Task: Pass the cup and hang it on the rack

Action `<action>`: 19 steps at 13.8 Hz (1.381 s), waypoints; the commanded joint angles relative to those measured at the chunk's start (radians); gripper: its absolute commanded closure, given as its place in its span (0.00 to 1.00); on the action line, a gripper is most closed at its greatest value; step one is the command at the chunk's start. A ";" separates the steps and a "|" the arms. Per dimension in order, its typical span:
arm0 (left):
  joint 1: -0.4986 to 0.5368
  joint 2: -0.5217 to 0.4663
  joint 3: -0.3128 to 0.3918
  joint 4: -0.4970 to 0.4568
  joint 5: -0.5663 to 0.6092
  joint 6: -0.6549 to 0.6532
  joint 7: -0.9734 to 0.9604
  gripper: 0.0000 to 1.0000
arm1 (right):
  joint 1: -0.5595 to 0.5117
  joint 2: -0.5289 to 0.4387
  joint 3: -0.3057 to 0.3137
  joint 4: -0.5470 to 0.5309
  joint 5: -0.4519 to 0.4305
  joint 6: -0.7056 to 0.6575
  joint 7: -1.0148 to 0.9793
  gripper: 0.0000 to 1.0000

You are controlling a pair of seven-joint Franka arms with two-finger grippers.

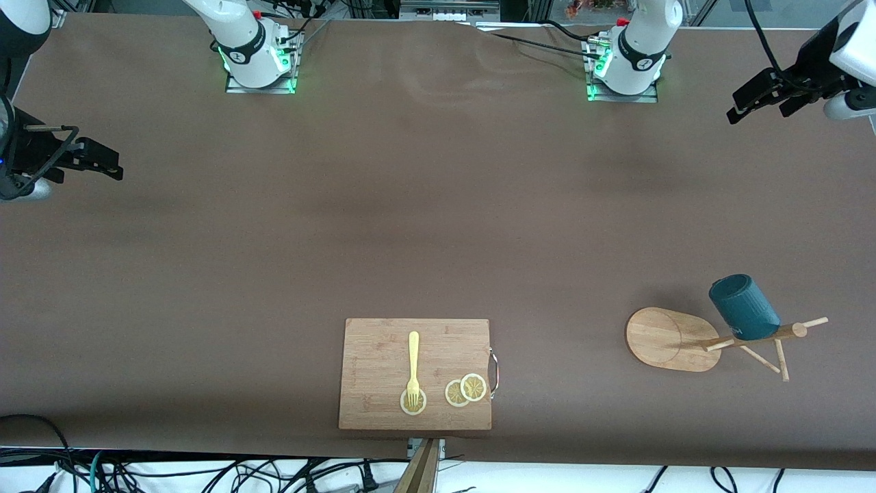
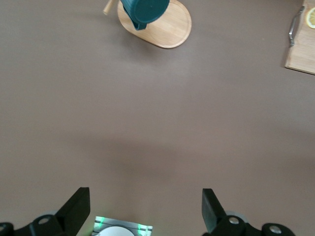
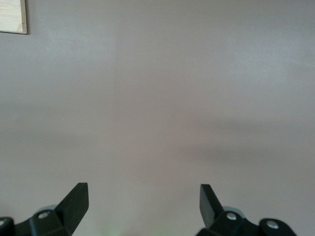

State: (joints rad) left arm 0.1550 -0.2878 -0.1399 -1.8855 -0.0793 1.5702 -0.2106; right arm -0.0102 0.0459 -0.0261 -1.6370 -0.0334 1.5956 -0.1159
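The dark teal cup [image 1: 742, 308] hangs on a peg of the bamboo rack [image 1: 664, 339], which stands toward the left arm's end of the table, near the front camera. In the left wrist view the cup [image 2: 145, 10] and the rack's oval base [image 2: 170, 29] show far off from the fingers. My left gripper [image 1: 738, 104] hangs open and empty over the table's edge at the left arm's end; its own view shows the left gripper [image 2: 146, 197] over bare table. My right gripper [image 1: 113, 163] waits open and empty over the right arm's end, and the right gripper [image 3: 144, 194] sees bare tabletop and a corner of the cutting board.
A rectangular wooden cutting board [image 1: 376, 356] lies near the front camera at mid-table, with a yellow fork [image 1: 413, 359] and lemon slices [image 1: 466, 390] on it. Its metal handle [image 1: 494, 373] faces the rack. Cables run along the front edge [image 1: 205, 472].
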 commanded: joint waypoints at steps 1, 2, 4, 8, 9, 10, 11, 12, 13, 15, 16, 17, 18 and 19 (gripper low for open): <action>-0.144 -0.002 0.158 -0.006 0.091 0.051 -0.012 0.00 | -0.004 0.005 0.005 0.016 0.007 -0.005 0.012 0.00; -0.144 0.024 0.161 0.031 0.093 0.045 -0.012 0.00 | -0.004 0.005 0.005 0.016 0.007 -0.005 0.012 0.00; -0.143 0.083 0.155 0.119 0.093 0.022 -0.016 0.00 | -0.004 0.006 0.005 0.016 0.007 -0.005 0.012 0.00; -0.111 0.206 0.157 0.259 0.057 0.016 0.034 0.00 | -0.004 0.006 0.005 0.016 0.007 -0.006 0.009 0.00; -0.100 0.207 0.152 0.259 0.021 0.016 0.039 0.00 | -0.004 0.006 0.005 0.016 0.007 -0.006 0.008 0.00; -0.077 0.208 0.145 0.259 0.009 0.016 0.042 0.00 | -0.004 0.006 0.005 0.016 0.007 -0.006 0.008 0.00; -0.065 0.208 0.132 0.259 0.001 0.014 0.052 0.00 | -0.004 0.006 0.003 0.016 0.007 -0.006 0.005 0.00; -0.065 0.208 0.129 0.258 0.001 0.014 0.059 0.00 | -0.004 0.005 0.005 0.016 0.007 -0.009 0.007 0.00; -0.066 0.208 0.129 0.256 0.003 0.016 0.060 0.00 | -0.004 0.006 0.005 0.016 0.007 -0.006 0.008 0.00; -0.074 0.216 0.129 0.258 0.001 0.016 0.059 0.00 | -0.005 0.006 0.003 0.017 0.007 -0.009 0.002 0.00; -0.077 0.219 0.128 0.259 0.001 0.014 0.057 0.00 | -0.005 0.006 0.003 0.017 0.009 -0.009 0.001 0.00; -0.078 0.219 0.126 0.259 0.001 0.011 0.057 0.00 | -0.005 0.006 0.003 0.017 0.007 -0.009 -0.001 0.00; -0.078 0.223 0.126 0.259 0.000 0.010 0.063 0.00 | -0.005 0.006 0.003 0.017 0.007 -0.008 -0.002 0.00; -0.077 0.226 0.128 0.259 0.000 0.007 0.077 0.00 | -0.005 0.008 0.003 0.017 0.007 -0.006 -0.002 0.00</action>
State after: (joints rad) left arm 0.0704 -0.0815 -0.0101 -1.6565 -0.0601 1.6031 -0.1706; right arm -0.0102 0.0463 -0.0261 -1.6369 -0.0334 1.5955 -0.1159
